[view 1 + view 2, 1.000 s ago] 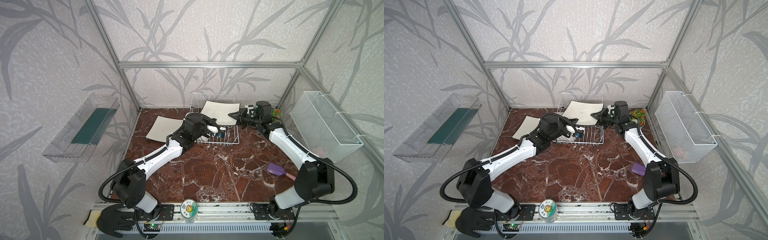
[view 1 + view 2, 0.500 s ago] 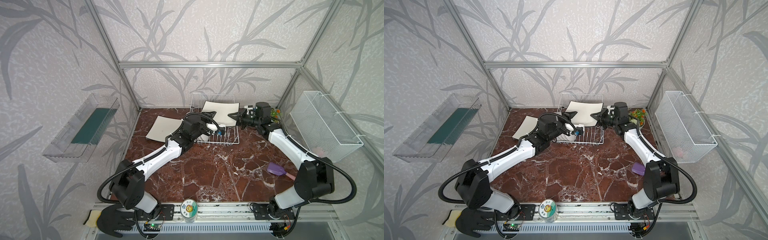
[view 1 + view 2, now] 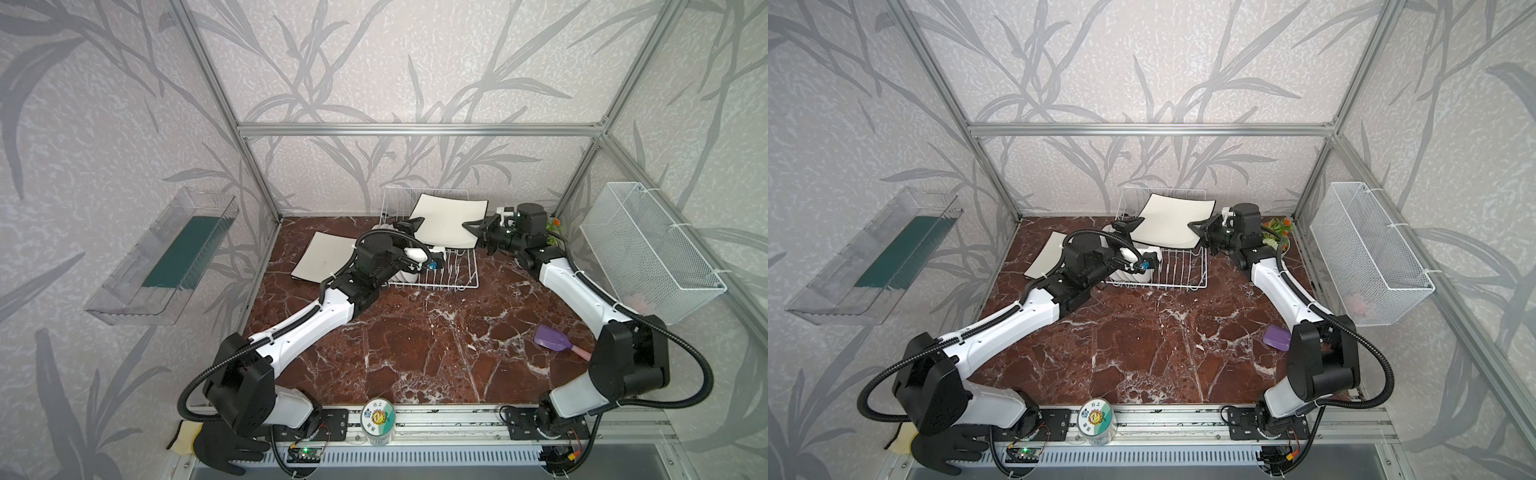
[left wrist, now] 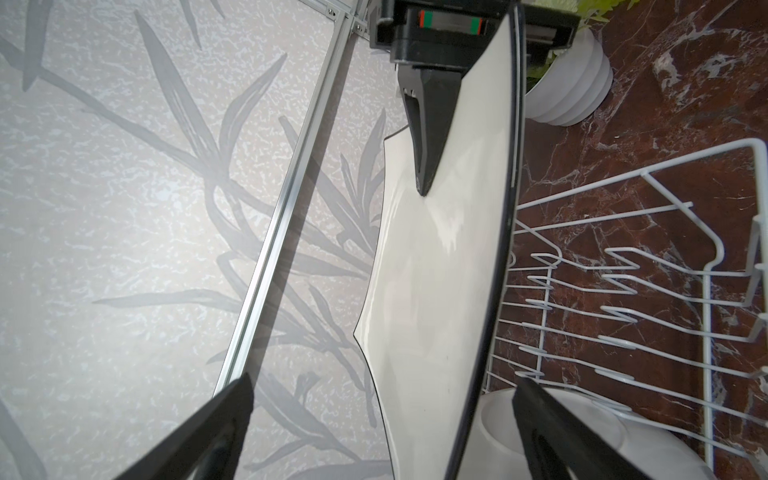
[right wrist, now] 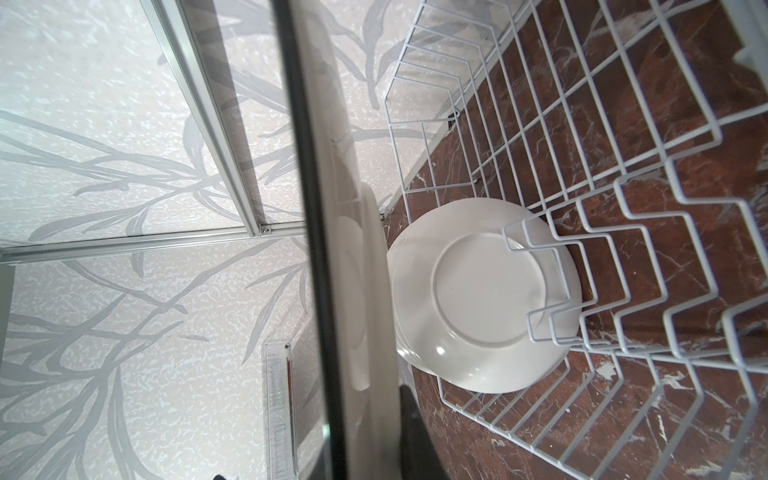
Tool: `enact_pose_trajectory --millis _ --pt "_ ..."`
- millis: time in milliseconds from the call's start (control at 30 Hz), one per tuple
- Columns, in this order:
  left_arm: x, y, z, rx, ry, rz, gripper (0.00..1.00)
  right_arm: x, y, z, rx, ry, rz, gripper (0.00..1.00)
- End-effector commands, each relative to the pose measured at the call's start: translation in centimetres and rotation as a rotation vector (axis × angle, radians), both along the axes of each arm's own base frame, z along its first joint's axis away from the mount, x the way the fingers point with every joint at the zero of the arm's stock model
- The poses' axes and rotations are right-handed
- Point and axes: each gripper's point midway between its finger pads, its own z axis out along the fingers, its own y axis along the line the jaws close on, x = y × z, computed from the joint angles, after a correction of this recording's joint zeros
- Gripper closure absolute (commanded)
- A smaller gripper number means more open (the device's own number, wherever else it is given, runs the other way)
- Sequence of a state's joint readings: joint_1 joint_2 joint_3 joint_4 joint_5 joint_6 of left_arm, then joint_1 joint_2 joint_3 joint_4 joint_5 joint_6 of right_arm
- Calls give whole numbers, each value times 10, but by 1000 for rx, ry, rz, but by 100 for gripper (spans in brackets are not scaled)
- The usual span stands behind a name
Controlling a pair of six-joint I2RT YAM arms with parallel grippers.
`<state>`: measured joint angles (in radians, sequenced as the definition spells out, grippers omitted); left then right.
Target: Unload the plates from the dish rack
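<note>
We are setting down the square plate (image 3: pixel 446 220), held above the far part of the dish rack (image 3: pixel 457 274), with the right gripper (image 3: pixel 471 229) pinching its right edge and the left gripper (image 4: pixel 383 380) spread around its left edge; next, set it in the rack.

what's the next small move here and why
Probably draw the left gripper back off the square plate: its jaws stand open either side of the plate's edge, while the right gripper is shut on the opposite side and holds it over the rack. Then the right arm can set it in the rack.
</note>
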<state>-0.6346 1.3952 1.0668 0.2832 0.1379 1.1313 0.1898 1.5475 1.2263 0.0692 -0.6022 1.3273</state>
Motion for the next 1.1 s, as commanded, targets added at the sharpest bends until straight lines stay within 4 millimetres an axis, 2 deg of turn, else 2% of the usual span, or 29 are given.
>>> enact_pose_trajectory --millis 0,133,267,367,467,567,733,1067 --pt "-10 20 7 -75 112 40 1 -7 -12 98 44 -329 -5 100" --pt "-24 47 14 -201 280 59 1 -6 -28 110 12 -387 -15 100" --pt "-30 80 38 -447 485 71 1 -15 -23 121 -67 -461 51 100" --pt "-30 93 57 -621 613 50 1 -23 -20 122 -135 -502 102 100" --pt "-21 100 75 -776 741 49 1 -30 -20 121 -191 -539 127 100" --pt "-8 97 78 -865 890 27 1 -34 -18 121 -211 -585 150 100" --pt "11 77 64 -918 1122 -18 1 -40 -12 125 -194 -692 207 100" --pt "32 52 32 -997 1341 -123 1 -46 -5 117 -184 -774 249 100"
